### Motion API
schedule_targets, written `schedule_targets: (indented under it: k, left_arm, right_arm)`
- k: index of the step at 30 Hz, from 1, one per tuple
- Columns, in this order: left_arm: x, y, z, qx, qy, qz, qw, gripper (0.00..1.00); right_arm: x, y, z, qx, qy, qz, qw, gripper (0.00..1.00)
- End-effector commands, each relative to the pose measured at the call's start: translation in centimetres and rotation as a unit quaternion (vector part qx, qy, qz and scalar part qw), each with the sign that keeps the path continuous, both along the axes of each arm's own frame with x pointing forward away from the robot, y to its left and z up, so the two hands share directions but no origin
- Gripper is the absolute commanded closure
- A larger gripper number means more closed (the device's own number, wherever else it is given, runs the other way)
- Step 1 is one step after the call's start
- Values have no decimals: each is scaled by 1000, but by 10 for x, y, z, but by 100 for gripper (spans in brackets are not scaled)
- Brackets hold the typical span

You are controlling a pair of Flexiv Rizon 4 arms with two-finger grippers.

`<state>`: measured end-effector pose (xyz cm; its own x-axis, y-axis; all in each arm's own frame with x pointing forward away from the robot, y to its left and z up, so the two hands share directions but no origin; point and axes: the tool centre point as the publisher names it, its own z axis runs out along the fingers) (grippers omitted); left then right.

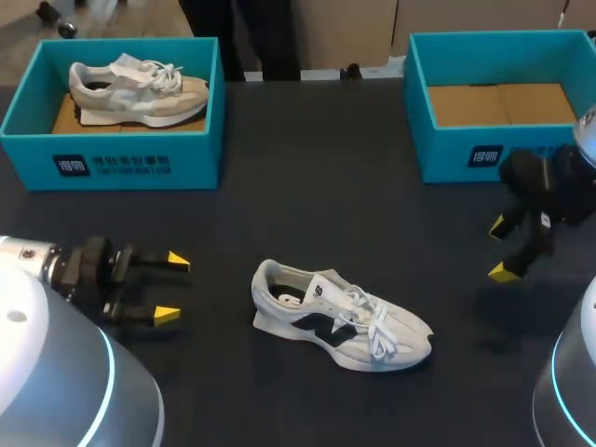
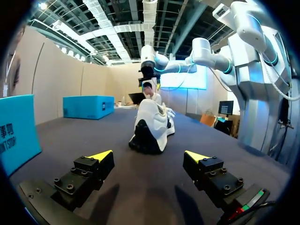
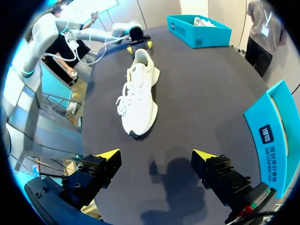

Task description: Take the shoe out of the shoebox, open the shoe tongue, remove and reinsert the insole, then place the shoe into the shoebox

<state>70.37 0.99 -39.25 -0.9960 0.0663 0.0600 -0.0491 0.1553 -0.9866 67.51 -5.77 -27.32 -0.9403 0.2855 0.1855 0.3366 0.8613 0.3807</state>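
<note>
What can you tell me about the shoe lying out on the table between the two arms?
The shoe is a white low sneaker with a dark side logo and white laces. It stands upright on its sole on the dark table, heel toward the left tool, toe toward the right tool. Only the table touches it; both tools are open, apart from it.

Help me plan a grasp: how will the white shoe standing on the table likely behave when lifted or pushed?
The white shoe sits flat on its sole, so a push probably slides it across the table rather than tipping it. Its soft-looking upper and loose laces would likely give when squeezed; the thick sole seems stiffer.
</note>
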Motion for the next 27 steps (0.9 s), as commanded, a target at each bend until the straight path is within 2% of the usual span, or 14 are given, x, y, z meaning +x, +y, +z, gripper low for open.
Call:
schedule_targets:
  k: [1, 11, 27]
  left_arm:
    - [9, -12, 0, 2, -2, -11, 1000, 0]
    - [18, -35, -3, 3, 3, -47, 999, 0]
    - [32, -51, 0, -7, 15, -91, 996, 0]
  right_arm:
    - [-1, 0, -1, -1, -1, 0, 1000, 0]
    - [-1, 0, -1, -1, -1, 0, 1000, 0]
    - [-1, 0, -1, -1, -1, 0, 1000, 0]
